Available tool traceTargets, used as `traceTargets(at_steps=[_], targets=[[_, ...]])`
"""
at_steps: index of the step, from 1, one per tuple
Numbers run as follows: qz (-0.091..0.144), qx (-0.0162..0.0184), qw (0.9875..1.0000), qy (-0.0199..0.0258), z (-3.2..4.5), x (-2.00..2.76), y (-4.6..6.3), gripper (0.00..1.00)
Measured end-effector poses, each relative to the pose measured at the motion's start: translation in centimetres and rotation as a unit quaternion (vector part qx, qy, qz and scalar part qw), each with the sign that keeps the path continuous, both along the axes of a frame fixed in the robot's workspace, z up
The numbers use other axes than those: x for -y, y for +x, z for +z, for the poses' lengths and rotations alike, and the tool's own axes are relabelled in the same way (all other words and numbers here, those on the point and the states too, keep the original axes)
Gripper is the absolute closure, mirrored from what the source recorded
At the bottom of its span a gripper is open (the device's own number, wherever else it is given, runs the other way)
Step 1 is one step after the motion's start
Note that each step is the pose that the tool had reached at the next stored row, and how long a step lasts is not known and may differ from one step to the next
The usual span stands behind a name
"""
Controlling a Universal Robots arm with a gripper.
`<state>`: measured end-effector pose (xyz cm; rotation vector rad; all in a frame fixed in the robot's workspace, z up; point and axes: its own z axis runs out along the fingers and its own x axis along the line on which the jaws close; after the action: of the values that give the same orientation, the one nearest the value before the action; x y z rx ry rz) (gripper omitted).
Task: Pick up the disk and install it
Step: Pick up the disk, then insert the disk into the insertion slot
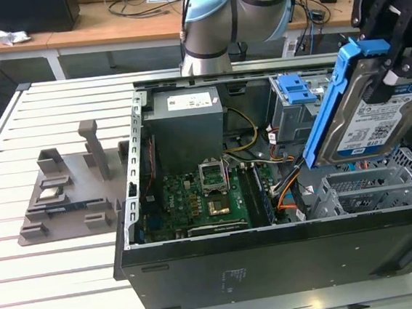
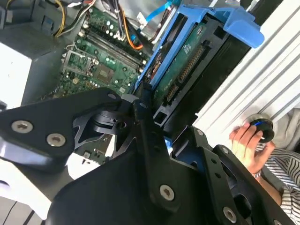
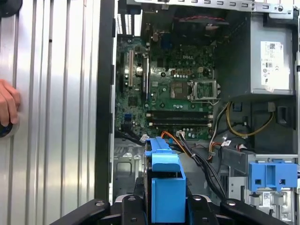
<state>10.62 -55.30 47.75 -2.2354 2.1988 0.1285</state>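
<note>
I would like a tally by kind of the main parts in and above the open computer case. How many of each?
disk: 1
power supply box: 1
motherboard: 1
blue clip on the drive cage: 1
Total: 4

Silver disk [image 1: 362,110], blue-and-white label, blue carrier frame; steeply tilted, aloft over the open computer case [image 1: 275,265]

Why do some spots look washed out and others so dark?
Second wrist view: light bleaches the slatted table nearly white. First wrist view: the computer case is shadowed inside beside the power supply. Exterior view: the held disk is evenly lit, no glare.
</note>
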Motion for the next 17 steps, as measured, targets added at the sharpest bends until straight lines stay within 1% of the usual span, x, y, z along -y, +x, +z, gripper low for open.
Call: traceTargets(at_steps=[2, 3, 4, 6, 9, 17], targets=[[0.000, -0.0010, 1.0000, 0.0000, -0.97, 0.00, 1.9, 0.63], [0.000, -0.0013, 1.0000, 0.0000, -1.38, 0.01, 2.4, 0.63], [0.000, -0.0016, 1.0000, 0.0000, -1.93, 0.06, 2.5, 0.63], [0.000, -0.0020, 1.0000, 0.0000, -2.46, 0.07, 2.7, 0.63], [0.000, -0.0021, 1.0000, 0.0000, -2.60, 0.07, 3.0, 0.63], [0.000, -0.0021, 1.0000, 0.0000, -2.60, 0.08, 3.1, 0.63]])
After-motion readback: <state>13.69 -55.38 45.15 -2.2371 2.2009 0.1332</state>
